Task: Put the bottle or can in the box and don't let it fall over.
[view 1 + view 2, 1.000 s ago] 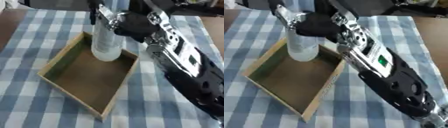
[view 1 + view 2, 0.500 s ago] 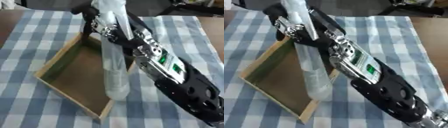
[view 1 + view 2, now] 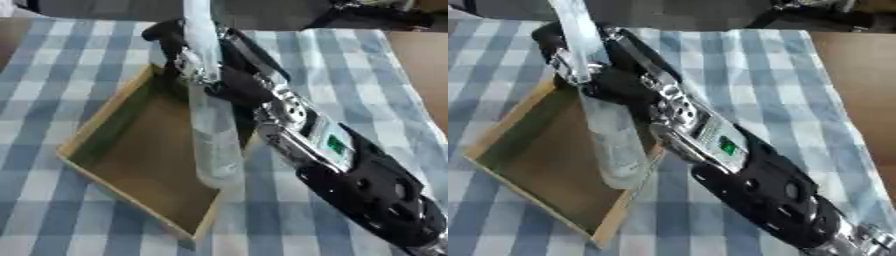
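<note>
A tall clear plastic bottle (image 3: 214, 137) stands upright, and my right hand (image 3: 229, 80) is shut on its upper part. Its base (image 3: 623, 175) shows over the right side of the shallow wooden box (image 3: 98, 124), close to the right wall. I cannot tell whether the base touches the box floor (image 3: 144, 150). My right arm (image 3: 350, 170) runs in from the lower right and hides the box's far right corner. The bottle's top reaches the upper edge of the view.
The box lies askew on a blue and white checked cloth (image 3: 350, 60). Bare brown tabletop (image 3: 429, 70) shows at the right edge. Dark objects stand beyond the table's far edge.
The right hand has moved down a little, and the bottle's base has swung from the box's far corner toward its right wall, nearer the camera. The bottle now looks longer and larger in view.
</note>
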You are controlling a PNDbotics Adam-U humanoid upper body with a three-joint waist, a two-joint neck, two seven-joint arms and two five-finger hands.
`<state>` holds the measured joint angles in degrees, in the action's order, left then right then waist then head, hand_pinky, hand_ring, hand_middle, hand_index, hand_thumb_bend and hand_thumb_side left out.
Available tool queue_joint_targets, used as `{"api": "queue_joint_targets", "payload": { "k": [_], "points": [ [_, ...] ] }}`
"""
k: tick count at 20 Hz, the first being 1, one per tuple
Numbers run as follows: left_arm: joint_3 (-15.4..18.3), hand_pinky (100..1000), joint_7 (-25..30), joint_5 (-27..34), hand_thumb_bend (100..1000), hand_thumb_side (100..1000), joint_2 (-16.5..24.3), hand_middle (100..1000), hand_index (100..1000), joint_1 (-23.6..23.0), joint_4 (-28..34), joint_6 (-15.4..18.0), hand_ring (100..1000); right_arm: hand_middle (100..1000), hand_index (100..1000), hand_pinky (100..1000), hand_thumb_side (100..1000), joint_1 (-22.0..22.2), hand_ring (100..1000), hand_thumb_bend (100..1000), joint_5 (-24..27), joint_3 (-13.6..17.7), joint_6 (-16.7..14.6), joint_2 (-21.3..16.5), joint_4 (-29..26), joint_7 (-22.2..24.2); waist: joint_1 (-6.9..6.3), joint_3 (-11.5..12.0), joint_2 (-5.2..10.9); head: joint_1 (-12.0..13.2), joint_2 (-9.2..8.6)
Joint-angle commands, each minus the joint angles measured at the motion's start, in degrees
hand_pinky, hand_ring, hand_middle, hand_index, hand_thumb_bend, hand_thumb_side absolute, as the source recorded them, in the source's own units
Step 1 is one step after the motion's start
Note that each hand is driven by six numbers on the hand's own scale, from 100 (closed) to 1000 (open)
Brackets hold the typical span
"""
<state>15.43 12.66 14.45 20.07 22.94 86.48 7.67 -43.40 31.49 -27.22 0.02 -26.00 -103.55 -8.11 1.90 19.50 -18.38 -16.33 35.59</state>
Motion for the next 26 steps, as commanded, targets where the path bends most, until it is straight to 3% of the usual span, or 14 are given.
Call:
{"api": "queue_joint_targets", "payload": {
  "k": [1, 7, 19, 26],
  "points": [
    [0.75, 1000, -0.85, 0.6, 209, 762, 3.09, 1000, 689, -0.28, -0.11, 1.03, 1000, 622, 310, 394, 100, -1.25, 372, 100, 1.18, 0.36, -0.01, -1.37, -0.5, -0.9, -0.35, 0.21, 0.7, -0.28, -0.65],
    [0.87, 1000, -1.61, 0.3, 206, 768, 3.42, 1000, 689, -0.84, -0.53, 1.01, 1000, 613, 276, 392, 100, -3.16, 369, 100, 5.24, 2.17, 1.26, -4.05, -3.79, -2.45, -0.34, 0.58, 0.39, -0.28, -1.05],
    [0.8, 1000, -1.53, -0.14, 213, 807, 2.45, 1000, 689, -1.02, -0.57, 0.49, 1000, 602, 258, 385, 100, -4.89, 359, 100, 5.78, 2.77, -0.44, -4.91, -1.55, -3.8, -0.15, 2.92, -1.18, -2.16, -2.78],
    [0.88, 1000, -1.57, 0.23, 222, 825, 1.91, 1000, 689, -1.14, -0.76, 0.47, 1000, 606, 259, 388, 100, -4.57, 361, 100, 1.63, 2.28, -2.43, -3.69, 1.63, -4.59, -0.26, 3.82, -2.15, -3.59, -3.47]
  ]
}}
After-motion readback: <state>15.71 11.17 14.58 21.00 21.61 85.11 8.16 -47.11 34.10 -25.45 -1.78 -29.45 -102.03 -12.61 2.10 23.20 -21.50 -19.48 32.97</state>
